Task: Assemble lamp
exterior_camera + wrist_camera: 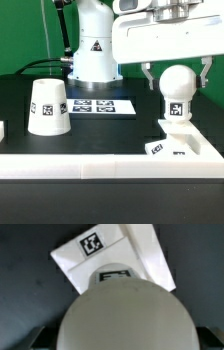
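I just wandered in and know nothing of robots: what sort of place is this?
Probably a robotics research lab, not a home or factory. A white robot pedestal with a warning triangle stands by a black table, and the lamp shade and the marker board carry printed square tags.

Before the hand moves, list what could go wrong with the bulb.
1. The hand flanks the bulb above the base; it grips, but the bulb could still tip or fall.
2. In the wrist view the bulb's head covers much of the base, so misalignment could go unseen.
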Controlling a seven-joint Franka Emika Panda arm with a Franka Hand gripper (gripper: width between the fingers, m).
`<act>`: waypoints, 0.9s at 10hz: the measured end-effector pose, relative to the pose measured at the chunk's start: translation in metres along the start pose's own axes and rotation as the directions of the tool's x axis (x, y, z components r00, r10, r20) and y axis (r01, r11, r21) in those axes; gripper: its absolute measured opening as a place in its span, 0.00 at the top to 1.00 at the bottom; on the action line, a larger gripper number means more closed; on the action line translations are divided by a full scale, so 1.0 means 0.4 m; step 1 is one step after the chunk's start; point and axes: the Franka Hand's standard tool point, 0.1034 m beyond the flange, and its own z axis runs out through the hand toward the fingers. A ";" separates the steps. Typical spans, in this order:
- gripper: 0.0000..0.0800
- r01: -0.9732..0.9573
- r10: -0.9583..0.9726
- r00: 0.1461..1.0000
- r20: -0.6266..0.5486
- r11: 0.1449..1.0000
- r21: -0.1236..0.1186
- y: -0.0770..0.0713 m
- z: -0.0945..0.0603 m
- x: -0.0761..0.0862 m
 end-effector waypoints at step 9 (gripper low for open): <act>0.27 -0.654 0.657 0.748 0.092 0.754 -0.062 -0.013 0.010 -0.015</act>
